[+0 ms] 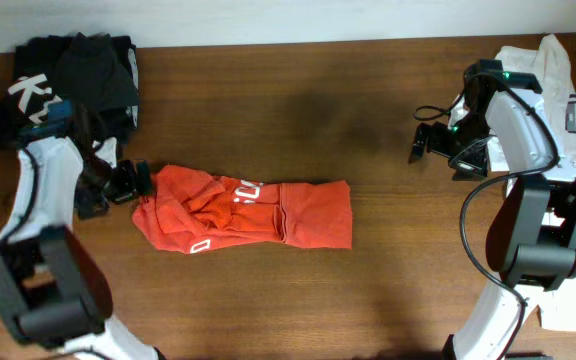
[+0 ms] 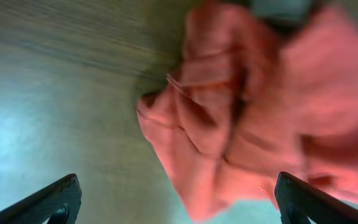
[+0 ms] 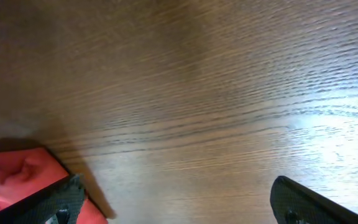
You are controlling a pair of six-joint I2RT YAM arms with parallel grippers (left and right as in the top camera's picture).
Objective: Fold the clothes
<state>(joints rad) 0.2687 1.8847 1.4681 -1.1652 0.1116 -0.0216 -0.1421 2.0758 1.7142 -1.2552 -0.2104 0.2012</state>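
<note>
The red-orange T-shirt [image 1: 243, 212] lies bunched in a long strip across the middle of the wooden table, white lettering showing on top. My left gripper [image 1: 133, 184] is open at the shirt's left end, just beside the cloth. In the left wrist view the crumpled shirt end [image 2: 253, 106] fills the space ahead of the open fingers [image 2: 179, 202], which hold nothing. My right gripper [image 1: 420, 143] is open and empty above bare table, well right of the shirt. The right wrist view shows a red corner of the shirt [image 3: 14, 177] at the lower left.
A pile of black folded garments with white letters [image 1: 73, 75] sits at the far left corner. A white garment with print [image 1: 568, 110] lies along the right edge under the right arm. Bare wood [image 1: 298, 110] lies behind the shirt.
</note>
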